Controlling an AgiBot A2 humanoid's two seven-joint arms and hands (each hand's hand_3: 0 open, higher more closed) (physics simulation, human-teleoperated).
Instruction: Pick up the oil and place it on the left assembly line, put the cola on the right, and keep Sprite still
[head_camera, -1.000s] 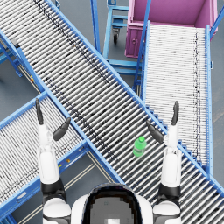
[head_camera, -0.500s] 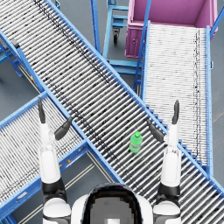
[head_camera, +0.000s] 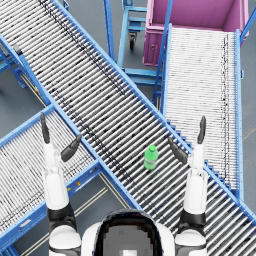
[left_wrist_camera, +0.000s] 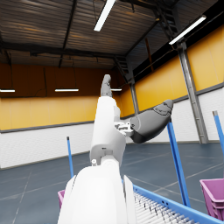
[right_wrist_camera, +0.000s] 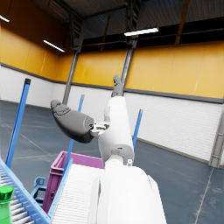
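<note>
**Operator:** Go item by item, left to right. What am I looking at, and how far along are we?

**Clerk:** Item one, left line (head_camera: 20, 175): you are seeing bare rollers with nothing lying on them.
Item two, left hand (head_camera: 54, 145): it is hovering over that line's inner edge, fingers (head_camera: 44, 129) spread, holding nothing.
Item three, middle belt (head_camera: 100, 105): it is carrying one thing only.
Item four, green bottle (head_camera: 150, 157), which I am taking for the Sprite: it is standing upright on the middle belt between the two hands. It is nearer the right one, and neither is touching it.
Item five, right hand (head_camera: 192, 147): it is pointing up, fingers spread, holding nothing.
Item six, right line (head_camera: 200, 90): nothing is lying on it, and a pink crate (head_camera: 200, 12) is sitting at its far end.

**Operator:** And the tally?

**Clerk:** Oil and cola are not showing in any view, so I am judging both placements not yet done. The Sprite is only needing to be left alone. The head view is giving you the whole layout. The right wrist view is catching just the green bottle's top and the pink crate. The left wrist view is showing its own hand against the hall, and no bottle.
</note>
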